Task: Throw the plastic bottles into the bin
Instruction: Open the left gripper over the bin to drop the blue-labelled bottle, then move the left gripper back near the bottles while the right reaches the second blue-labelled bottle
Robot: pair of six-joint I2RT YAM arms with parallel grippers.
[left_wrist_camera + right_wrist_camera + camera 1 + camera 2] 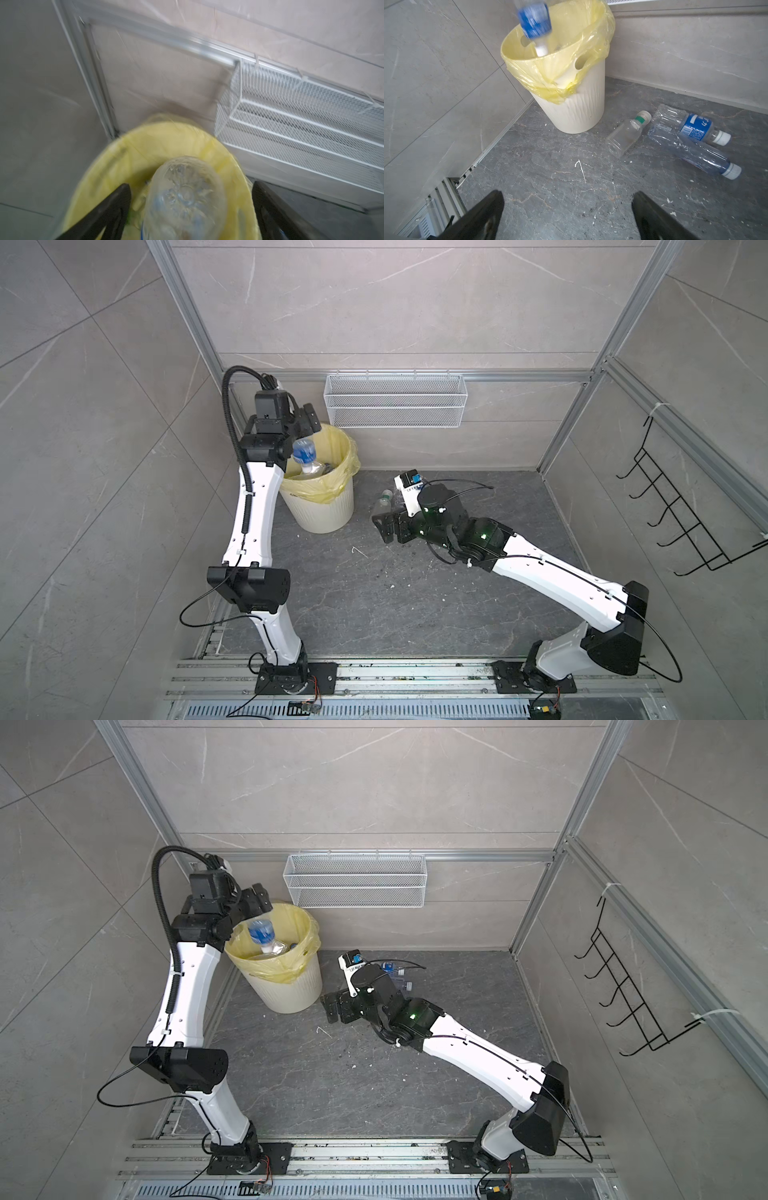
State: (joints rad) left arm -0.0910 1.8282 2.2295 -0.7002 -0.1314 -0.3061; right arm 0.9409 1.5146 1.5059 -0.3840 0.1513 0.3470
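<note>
Progress looks partial: my left gripper [191, 187], jaws wide, holds nothing as a blue-labelled bottle [305, 452] drops into the bin [328, 518], while three bottles [625, 135] lie beside it before my wide-open right gripper [568, 194].

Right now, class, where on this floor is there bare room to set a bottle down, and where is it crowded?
Bare: the broad floor in front of the bin, down to the rails; also the strip between the three lying bottles and the right-hand wall. Crowded: just right of the bin, where those bottles lie close together before the open right gripper.
</note>
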